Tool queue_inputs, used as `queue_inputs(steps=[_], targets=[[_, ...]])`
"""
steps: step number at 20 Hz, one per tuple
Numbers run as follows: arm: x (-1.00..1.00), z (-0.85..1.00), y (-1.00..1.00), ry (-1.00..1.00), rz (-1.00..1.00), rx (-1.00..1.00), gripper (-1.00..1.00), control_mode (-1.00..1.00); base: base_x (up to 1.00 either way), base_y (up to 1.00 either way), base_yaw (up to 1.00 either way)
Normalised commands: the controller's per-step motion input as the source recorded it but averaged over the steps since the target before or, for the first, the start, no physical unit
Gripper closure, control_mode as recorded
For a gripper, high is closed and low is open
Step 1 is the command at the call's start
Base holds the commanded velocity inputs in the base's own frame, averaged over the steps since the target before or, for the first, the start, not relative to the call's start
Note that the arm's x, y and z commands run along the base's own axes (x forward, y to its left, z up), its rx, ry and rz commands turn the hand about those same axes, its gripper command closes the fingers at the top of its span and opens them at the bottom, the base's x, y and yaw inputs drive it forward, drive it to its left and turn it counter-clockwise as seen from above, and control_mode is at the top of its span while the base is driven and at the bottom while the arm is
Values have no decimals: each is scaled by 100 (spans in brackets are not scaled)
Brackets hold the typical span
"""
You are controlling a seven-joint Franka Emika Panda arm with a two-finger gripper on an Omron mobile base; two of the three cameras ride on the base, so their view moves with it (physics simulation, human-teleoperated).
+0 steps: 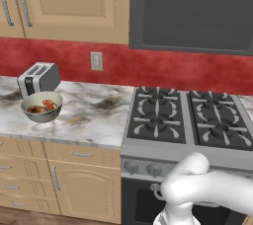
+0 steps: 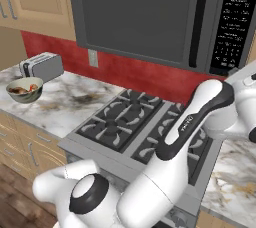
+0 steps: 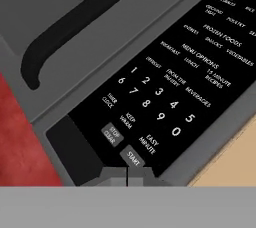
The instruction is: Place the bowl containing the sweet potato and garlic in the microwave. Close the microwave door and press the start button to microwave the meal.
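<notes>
Left base view: one microwave (image 1: 192,12) is seen mounted high above one stove (image 1: 190,118), its door (image 1: 195,14) shut. One silver toaster (image 1: 38,77) stands at the far left of the marble counter (image 1: 89,115), and one grey-green bowl (image 1: 41,106) of red and brown food sits just in front of it. No orange-brown bowl is seen on the counter, so it is judged to be inside the closed oven with the sweet potato and garlic, though that cannot be checked through the dark window. Right base view: one black bar handle (image 2: 198,22) runs down the right edge of the door, and one control panel (image 2: 232,24) with a lit clock lies to its right; the arm (image 2: 197,114) is reached up towards the panel's lower end. One wall outlet (image 2: 92,57) is counted on the red backsplash. Hand view: the gripper (image 3: 127,174) is seen with its tips pressed together and nothing between them, touching or just short of the one START key (image 3: 133,158). The STOP/CLEAR key (image 3: 111,135) and the EASY MINUTE key (image 3: 149,144) lie just beside it, so a slightly skewed push is judged likely to land on the wrong key. A glancing contact might also slide off without registering.
</notes>
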Motion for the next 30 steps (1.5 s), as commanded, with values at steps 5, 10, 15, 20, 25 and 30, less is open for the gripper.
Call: queue_inputs(steps=[5,10,15,20,25,30], targets=[[13,0,-8,0,0,0,100,-100,0,0,0],[1,0,0,0,0,0,100,-100,0,0,0],[-2,0,2,-5,0,0,100,-100,0,0,0],[-19,0,12,-7,0,-2,100,-100,0,0,0],[-12,0,23,-3,0,-5,100,-100,0,0,0],[0,3,26,-1,0,-4,100,-100,0,0,0]])
